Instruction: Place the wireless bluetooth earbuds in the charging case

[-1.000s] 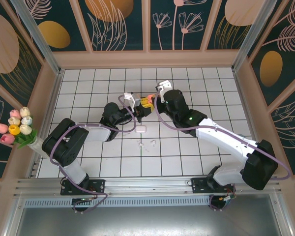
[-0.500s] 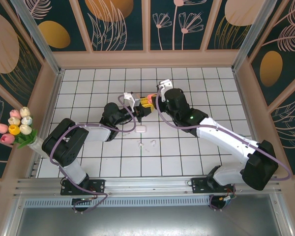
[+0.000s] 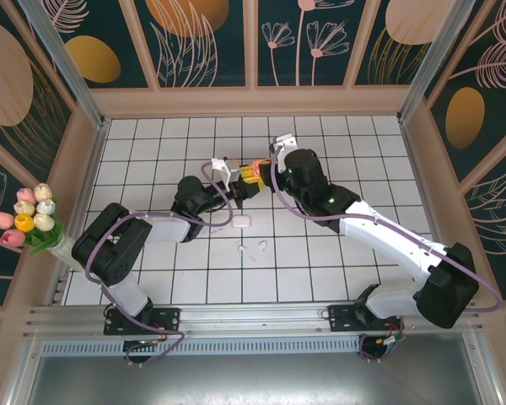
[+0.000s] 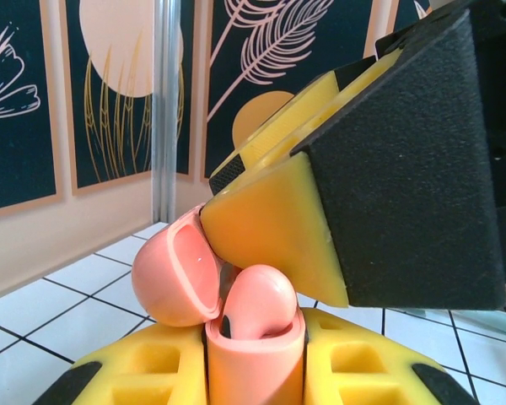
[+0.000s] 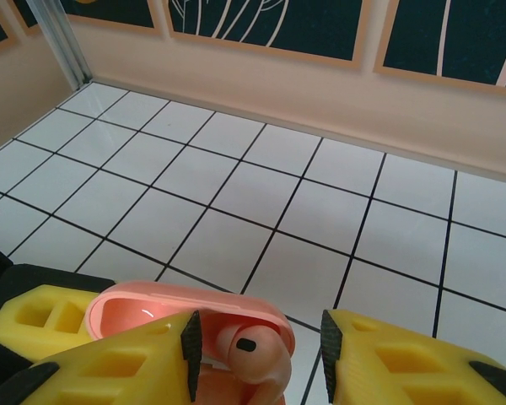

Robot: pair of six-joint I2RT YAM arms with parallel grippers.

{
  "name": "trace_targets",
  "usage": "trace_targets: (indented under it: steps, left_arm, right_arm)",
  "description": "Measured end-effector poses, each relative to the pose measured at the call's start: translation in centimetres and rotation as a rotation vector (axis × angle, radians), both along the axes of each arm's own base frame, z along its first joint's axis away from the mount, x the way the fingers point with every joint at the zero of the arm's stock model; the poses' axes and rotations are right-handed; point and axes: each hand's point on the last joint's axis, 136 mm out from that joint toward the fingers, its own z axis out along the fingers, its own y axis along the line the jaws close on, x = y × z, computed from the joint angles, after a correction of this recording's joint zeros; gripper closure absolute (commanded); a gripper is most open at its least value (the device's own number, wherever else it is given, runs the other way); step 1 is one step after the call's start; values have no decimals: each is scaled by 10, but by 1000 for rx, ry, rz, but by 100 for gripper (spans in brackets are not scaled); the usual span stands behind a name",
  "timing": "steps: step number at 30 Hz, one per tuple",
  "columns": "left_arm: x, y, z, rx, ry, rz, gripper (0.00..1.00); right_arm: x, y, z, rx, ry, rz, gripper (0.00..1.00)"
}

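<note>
Left gripper: closed on the body of the salmon-pink charging case, which is held upright between its yellow fingers.
Case lid: hinged open, tilted back to the left.
Salmon-pink earbud: seated in the case mouth, rounded head poking out.
Right gripper: partly open, straddling that earbud with a gap on one side; one yellow finger against the lid's rim.
White charging case: on the tiled floor, below both grippers.
White earbuds: loose on the tiles just beyond the white case.
</note>
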Motion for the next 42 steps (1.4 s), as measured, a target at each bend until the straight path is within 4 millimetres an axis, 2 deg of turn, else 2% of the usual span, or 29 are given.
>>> trace_targets:
  steps: [19, 31, 42]
  left_arm:
    - [-2, -1, 6, -16, -16, -7, 100]
    - [-2, -1, 7, -18, -19, -8, 100]
    - [-4, -4, -2, -5, -7, -31, 100]
  right_arm:
    - [3, -6, 6, 41, 14, -9, 56]
    - [1, -2, 6, 76, 38, 17, 56]
    - [-3, 4, 16, 134, 40, 53, 56]
